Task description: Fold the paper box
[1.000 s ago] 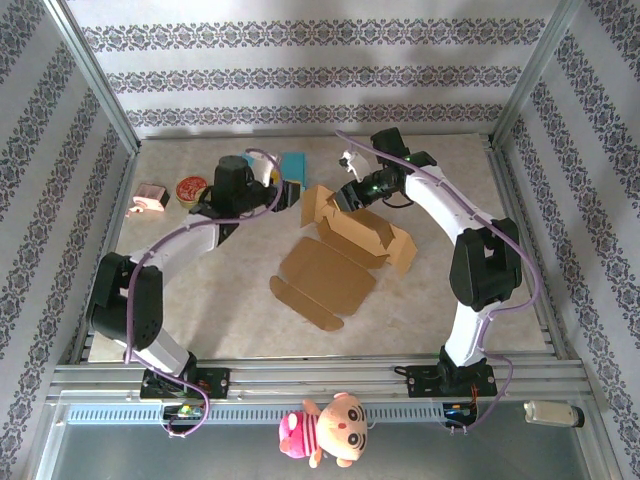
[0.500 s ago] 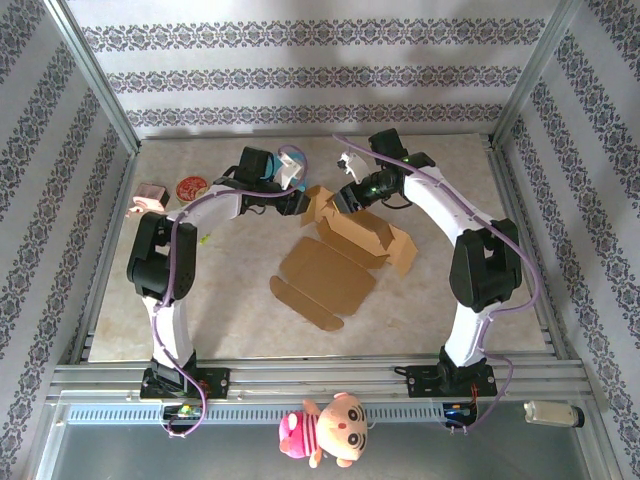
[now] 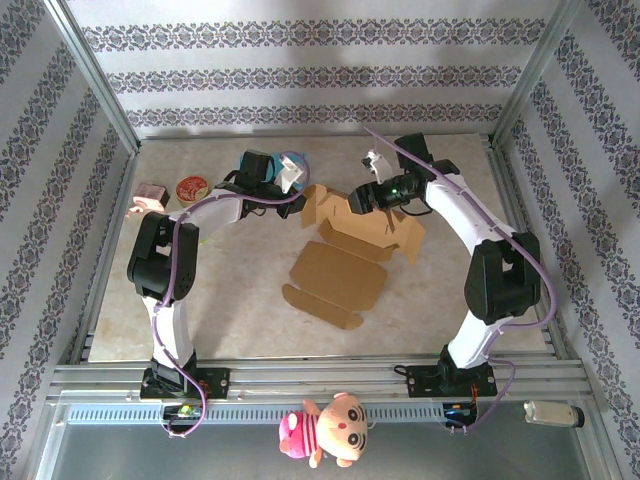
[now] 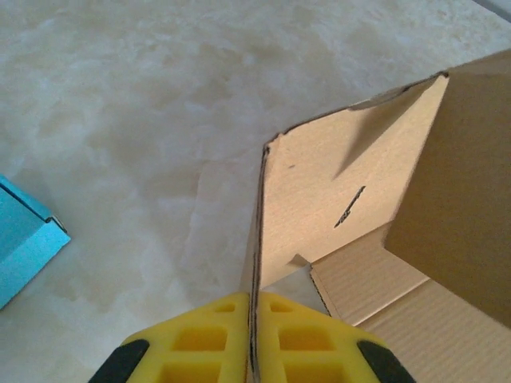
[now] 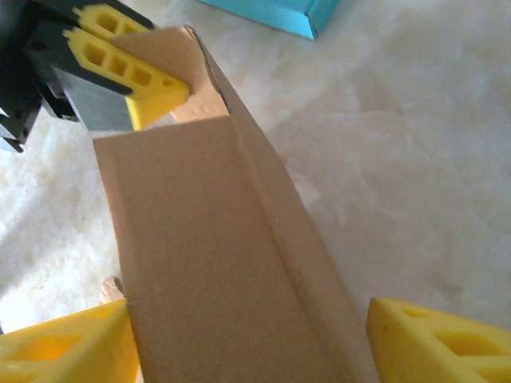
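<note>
Beige marbled surface (image 3: 230,290) carries the partly folded cardboard box (image 3: 340,275) near its middle. The left hand (image 4: 254,319) is clamped on the edge of an upright flap. The right hand (image 5: 247,343) straddles a raised wall, spread wide. A teal box (image 4: 24,239) lies nearby.

The left arm (image 3: 215,208) and right arm (image 3: 462,205) are extended forward and bent inward. The left gripper (image 4: 254,311) is closed, fingers (image 4: 200,339) pinched on a paper box (image 4: 343,199) flap. The right gripper (image 5: 249,319) is spread wide, fingers (image 5: 435,339) astride a box wall.
</note>
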Action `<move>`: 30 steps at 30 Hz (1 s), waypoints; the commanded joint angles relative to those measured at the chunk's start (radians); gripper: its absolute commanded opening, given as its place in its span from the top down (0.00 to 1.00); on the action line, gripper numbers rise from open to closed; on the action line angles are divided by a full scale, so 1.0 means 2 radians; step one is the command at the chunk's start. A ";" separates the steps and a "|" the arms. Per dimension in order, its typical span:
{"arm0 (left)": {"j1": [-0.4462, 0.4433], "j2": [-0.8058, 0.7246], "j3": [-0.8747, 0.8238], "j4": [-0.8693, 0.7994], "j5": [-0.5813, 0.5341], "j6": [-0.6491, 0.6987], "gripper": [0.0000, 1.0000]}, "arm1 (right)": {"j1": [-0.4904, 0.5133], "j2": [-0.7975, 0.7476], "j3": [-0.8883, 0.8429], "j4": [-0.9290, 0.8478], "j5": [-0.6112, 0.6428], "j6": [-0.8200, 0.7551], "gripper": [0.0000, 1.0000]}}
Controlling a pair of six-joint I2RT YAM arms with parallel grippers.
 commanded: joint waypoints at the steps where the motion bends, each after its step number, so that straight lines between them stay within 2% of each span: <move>1: -0.005 -0.018 -0.002 0.016 -0.022 0.017 0.92 | 0.004 -0.019 -0.027 0.004 -0.023 0.017 0.29; 7: -0.005 -0.029 -0.013 0.033 -0.043 0.019 0.92 | 0.003 -0.033 -0.043 0.008 -0.037 0.004 0.30; 14: -0.007 -0.031 -0.009 0.040 -0.025 -0.004 0.91 | 0.021 -0.010 -0.038 -0.007 0.007 -0.045 0.47; 20: -0.010 -0.037 -0.010 0.039 -0.030 -0.017 0.89 | 0.041 -0.013 -0.036 -0.008 0.058 -0.067 0.52; 24: -0.013 -0.045 0.001 0.029 -0.045 -0.046 0.86 | 0.056 -0.026 -0.040 0.001 0.113 -0.084 0.56; 30: -0.021 -0.074 -0.017 0.051 -0.037 -0.112 0.83 | 0.098 -0.040 -0.052 0.027 0.257 -0.132 0.60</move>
